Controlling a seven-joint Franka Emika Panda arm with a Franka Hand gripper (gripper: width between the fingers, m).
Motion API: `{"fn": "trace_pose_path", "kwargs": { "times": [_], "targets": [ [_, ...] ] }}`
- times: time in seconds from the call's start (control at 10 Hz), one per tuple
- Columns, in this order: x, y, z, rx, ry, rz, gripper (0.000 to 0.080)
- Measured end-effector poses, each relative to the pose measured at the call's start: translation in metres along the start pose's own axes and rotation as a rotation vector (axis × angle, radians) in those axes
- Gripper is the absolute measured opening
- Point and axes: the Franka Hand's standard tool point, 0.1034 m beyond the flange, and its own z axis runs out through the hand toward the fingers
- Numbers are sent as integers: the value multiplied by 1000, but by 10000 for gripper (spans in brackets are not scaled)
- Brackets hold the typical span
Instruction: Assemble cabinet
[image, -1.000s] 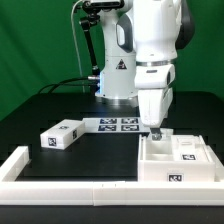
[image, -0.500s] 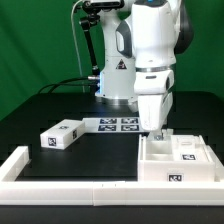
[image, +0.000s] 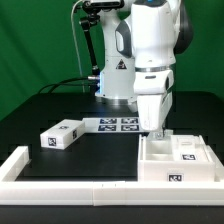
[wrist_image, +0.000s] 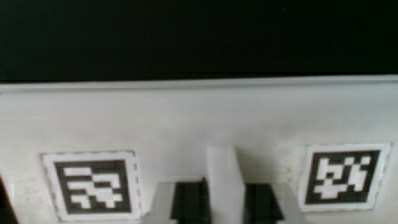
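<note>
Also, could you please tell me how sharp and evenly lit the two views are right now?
Exterior view: evenly lit and fairly sharp, with the white cabinet bright against the black table and only faint shadows. Wrist view: noticeably blurred at close range, the tags on the white panel soft-edged, and the upper band almost pure black without detail.

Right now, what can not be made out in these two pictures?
- Whether the hand is open or shut: exterior view too small; wrist view cuts the fingers off at its edge.
- The cabinet's inside floor: exterior view, partly hidden by its own front wall.
</note>
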Motion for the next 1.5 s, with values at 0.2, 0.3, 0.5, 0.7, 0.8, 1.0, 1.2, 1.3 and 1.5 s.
{"fn": "trace_pose_path", "kwargs": {
  "times": [0.2,0.3,0.5,0.7,0.8,1.0,1.2,1.3,1.5],
  "targets": [
    [0,0,0,1,-1,0,67],
    [1,0,-3,5,-7,-3,67],
    [3,2,-19,11,-35,-18,68],
    [3,6,-37,15,-65,-26,68],
    [2,9,-41,15,-71,-27,68],
    [3,19,-47,17,-80,-34,68],
    [7,39,-51,6,-74,-44,68],
    [8,46,-52,0,-70,-42,68],
    [8,44,-51,4,-71,-43,68]
  ]
}}
